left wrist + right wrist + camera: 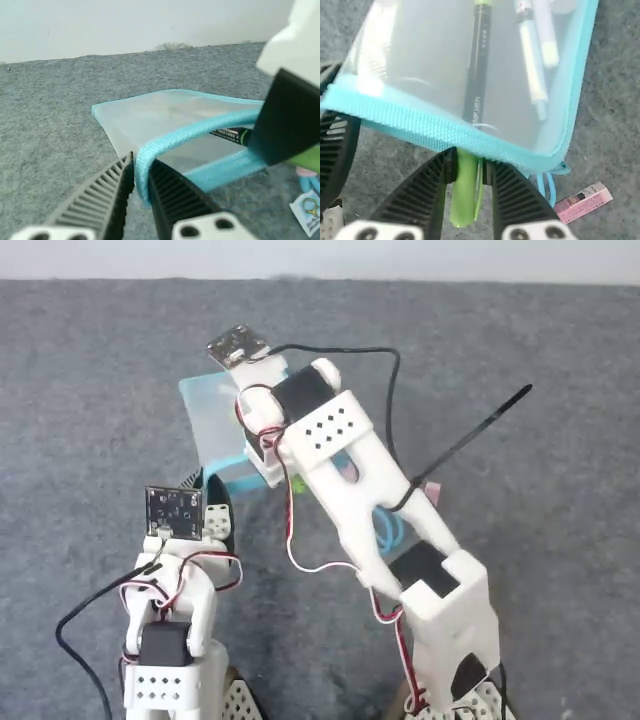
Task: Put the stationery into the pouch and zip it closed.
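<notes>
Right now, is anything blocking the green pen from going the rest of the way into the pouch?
Nothing visible. The right gripper holds the green pen, dark end inside the pouch; the left gripper pinches the zipper edge up, and the white pens lie beside its path.

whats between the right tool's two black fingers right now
A lime green pen, gripped by the right tool, with its black front part lying inside the translucent blue-edged pouch. The right wrist view shows this.
</notes>
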Available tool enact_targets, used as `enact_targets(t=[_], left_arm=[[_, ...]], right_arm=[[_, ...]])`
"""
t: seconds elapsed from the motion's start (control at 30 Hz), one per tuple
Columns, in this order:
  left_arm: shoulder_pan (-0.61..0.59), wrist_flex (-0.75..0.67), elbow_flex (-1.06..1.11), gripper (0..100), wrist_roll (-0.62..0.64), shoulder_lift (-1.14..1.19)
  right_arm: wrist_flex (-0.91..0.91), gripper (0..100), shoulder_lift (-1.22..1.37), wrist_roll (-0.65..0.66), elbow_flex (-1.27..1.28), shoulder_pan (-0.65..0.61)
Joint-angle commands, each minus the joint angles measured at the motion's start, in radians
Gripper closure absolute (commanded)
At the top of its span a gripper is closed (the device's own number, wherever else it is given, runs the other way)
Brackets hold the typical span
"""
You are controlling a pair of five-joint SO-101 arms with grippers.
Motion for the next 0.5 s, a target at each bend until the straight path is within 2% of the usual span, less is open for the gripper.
enact_targets(t=[0.0, 0.47], left_arm=[[0.011, -0.002, -0.010, 99, 0.015, 0.002], [0.011, -0.002, -0.010, 99, 0.015, 0.002]], right_arm=[[-0.015, 99.1, -0.010, -0.003, -0.058, 0.001], [-0.030, 99.1, -0.010, -0.003, -0.055, -0.001]])
